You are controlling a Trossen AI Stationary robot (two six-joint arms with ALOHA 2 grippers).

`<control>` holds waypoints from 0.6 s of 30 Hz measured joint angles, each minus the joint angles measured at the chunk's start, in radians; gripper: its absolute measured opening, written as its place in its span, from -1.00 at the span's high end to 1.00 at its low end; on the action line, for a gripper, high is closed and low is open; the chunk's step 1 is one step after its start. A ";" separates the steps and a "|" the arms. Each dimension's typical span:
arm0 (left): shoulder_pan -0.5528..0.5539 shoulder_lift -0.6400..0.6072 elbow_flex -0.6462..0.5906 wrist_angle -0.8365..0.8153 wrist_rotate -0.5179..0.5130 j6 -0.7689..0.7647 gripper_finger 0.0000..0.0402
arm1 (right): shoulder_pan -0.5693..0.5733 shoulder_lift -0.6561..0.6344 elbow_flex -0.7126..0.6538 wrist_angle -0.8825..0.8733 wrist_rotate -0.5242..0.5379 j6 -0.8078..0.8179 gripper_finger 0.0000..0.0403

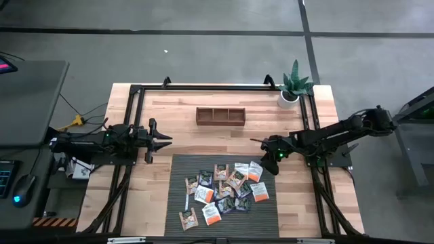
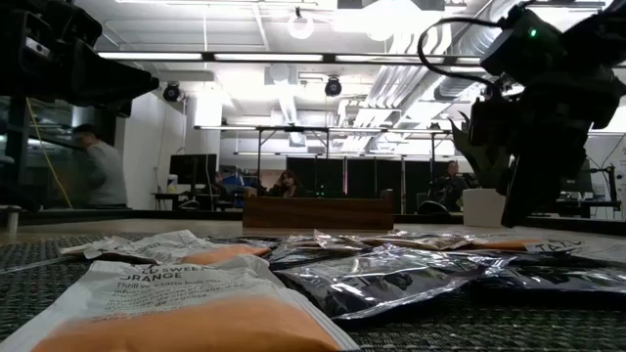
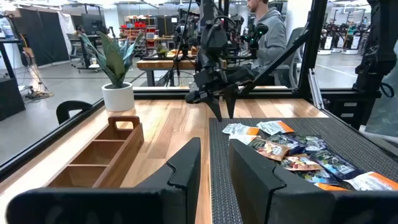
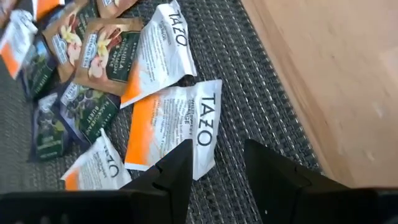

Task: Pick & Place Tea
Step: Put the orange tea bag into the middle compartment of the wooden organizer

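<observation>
The tea is a pile of several small flat sachets, orange, white, tan and dark, lying on a dark woven mat at the table's near middle. My right gripper hangs open, slanting down, above the mat's far right corner. A white and orange sachet lies just ahead of its fingertips, and nothing is between them. My left gripper waits level at the table's left, open and empty, left of the mat.
A wooden tray with three compartments stands beyond the mat at the table's far middle. A potted plant is at the far right corner. A black frame runs around the table. People show in the room behind.
</observation>
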 joint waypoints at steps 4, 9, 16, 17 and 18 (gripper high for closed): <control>0.000 0.000 0.000 0.000 0.000 0.000 0.59 | 0.040 0.000 0.052 -0.074 0.047 -0.014 0.30; 0.000 0.000 0.000 0.000 0.000 0.000 0.59 | 0.092 0.056 0.124 -0.170 0.136 -0.015 0.30; 0.000 0.000 0.000 0.000 0.000 0.000 0.59 | 0.135 0.217 0.228 -0.225 0.200 -0.038 0.30; 0.000 0.000 0.000 0.000 0.000 0.000 0.59 | 0.138 0.233 0.241 -0.234 0.210 -0.040 0.30; 0.000 0.000 0.000 0.000 0.000 0.000 0.59 | 0.140 0.248 0.253 -0.246 0.220 -0.039 0.30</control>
